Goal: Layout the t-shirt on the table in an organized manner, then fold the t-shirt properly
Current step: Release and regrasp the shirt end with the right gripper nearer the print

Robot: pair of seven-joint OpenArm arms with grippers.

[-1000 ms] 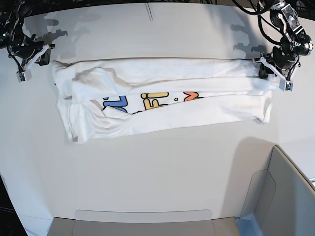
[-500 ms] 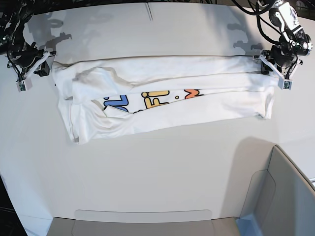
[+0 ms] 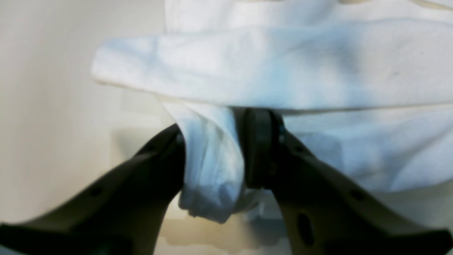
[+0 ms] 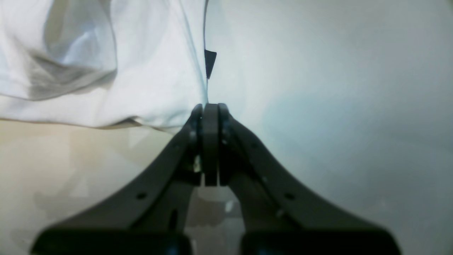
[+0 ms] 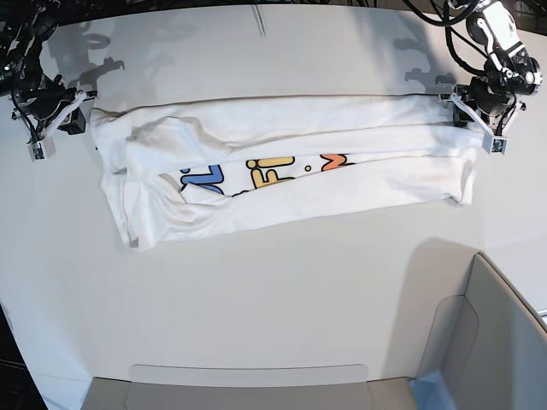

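The white t-shirt (image 5: 299,205) lies folded lengthwise across the table (image 5: 282,299), with part of its blue, yellow and orange print (image 5: 265,173) showing. Its far edge runs from my left gripper to a loose left corner. At the right of the base view my left gripper (image 5: 459,109) holds a bunched wad of the shirt's fabric (image 3: 212,170), its fingers (image 3: 260,148) pressed on either side of it. At the left, my right gripper (image 5: 81,109) has its jaws fully shut (image 4: 210,108) at the shirt's corner (image 4: 141,71), beside the black neck label (image 4: 209,62).
A grey-white plastic bin (image 5: 504,342) fills the bottom right corner, and its rim (image 5: 248,376) runs along the near edge. A faint seam line (image 5: 259,19) marks the table's far side. Bare tabletop lies between the shirt and the bin.
My left gripper has drawn the shirt's right end a little toward the far side. The right gripper shifted only slightly.
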